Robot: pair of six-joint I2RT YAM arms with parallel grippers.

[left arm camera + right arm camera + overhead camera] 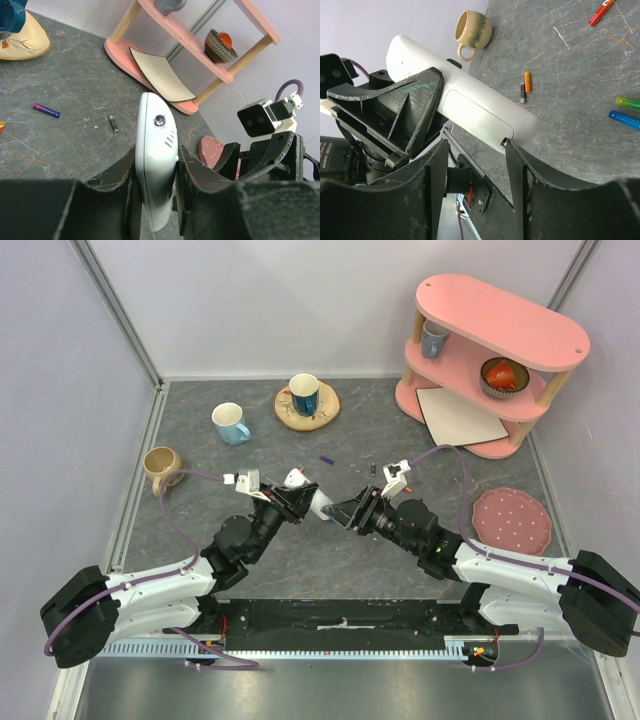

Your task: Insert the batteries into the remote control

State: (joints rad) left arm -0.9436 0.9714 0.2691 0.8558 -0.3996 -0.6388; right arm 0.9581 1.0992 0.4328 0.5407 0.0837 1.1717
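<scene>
The remote control (pixel 322 504) is off the grey table (pixel 330 570), held in the air between the 2 arms at the middle of the top view. The left gripper (pixel 297 495) is clamped on it: in the left wrist view its 2 dark fingers (pixel 120 185) press the long sides of the white body, which rises edge-on from the jaws toward the top of the frame. The right gripper (pixel 348 512) meets the remote's other end. In the right wrist view its jaws stand apart, gripping nothing, and the rounded end of the remote lies just over the gap, with the right-hand fingertip (pixel 510 147) at the edge of the battery cover (the smooth back panel faces this camera). The batteries lie loose on the table. In the left wrist view a purple battery (pixel 46 110) sits at centre left and a dark battery (pixel 114 123) just right of it, the 2 apart. In the right wrist view an orange battery (pixel 527 81) lies just beside a black battery (pixel 522 93) above the remote's end, a red battery (pixel 601 12) is at the upper right, and a green battery (pixel 627 102) and a blue battery (pixel 625 120) meet the right edge.
</scene>
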